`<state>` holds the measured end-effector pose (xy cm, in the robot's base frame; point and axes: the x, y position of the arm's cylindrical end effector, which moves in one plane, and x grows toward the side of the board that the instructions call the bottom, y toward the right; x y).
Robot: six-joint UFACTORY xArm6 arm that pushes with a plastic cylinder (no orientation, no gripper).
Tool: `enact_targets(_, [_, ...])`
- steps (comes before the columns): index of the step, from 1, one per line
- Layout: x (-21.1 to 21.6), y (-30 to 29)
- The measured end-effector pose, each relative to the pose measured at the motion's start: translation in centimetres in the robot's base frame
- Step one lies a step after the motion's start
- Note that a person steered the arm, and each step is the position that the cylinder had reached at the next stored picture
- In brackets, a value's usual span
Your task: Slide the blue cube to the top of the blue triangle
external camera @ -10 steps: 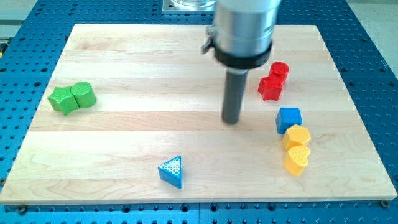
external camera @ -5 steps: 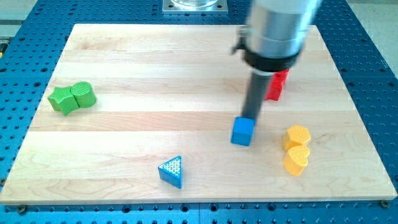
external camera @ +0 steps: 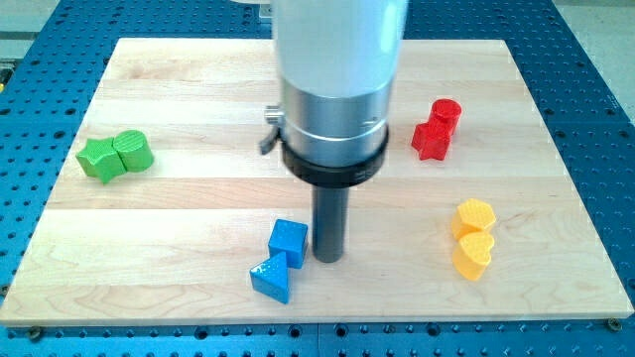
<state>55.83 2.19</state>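
Observation:
The blue cube (external camera: 288,242) sits on the wooden board, touching the upper right of the blue triangle (external camera: 271,279), which lies near the view's bottom edge. My tip (external camera: 327,258) stands just to the right of the blue cube, touching or nearly touching its right side. The arm's wide grey body hides part of the board's middle and top.
Two green blocks (external camera: 114,156) sit together at the view's left. Two red blocks (external camera: 437,129) sit at the upper right. Two yellow blocks (external camera: 473,238) sit stacked one below the other at the lower right. The board's bottom edge (external camera: 317,319) is close below the triangle.
My tip moved left and down, pushing the blue cube from the board's right-middle to the blue triangle's upper right. The triangle has shifted slightly.

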Motion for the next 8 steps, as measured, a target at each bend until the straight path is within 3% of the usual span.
enact_targets(5, [-1.9,-0.9])
enact_targets(8, [-5.3,-1.0])
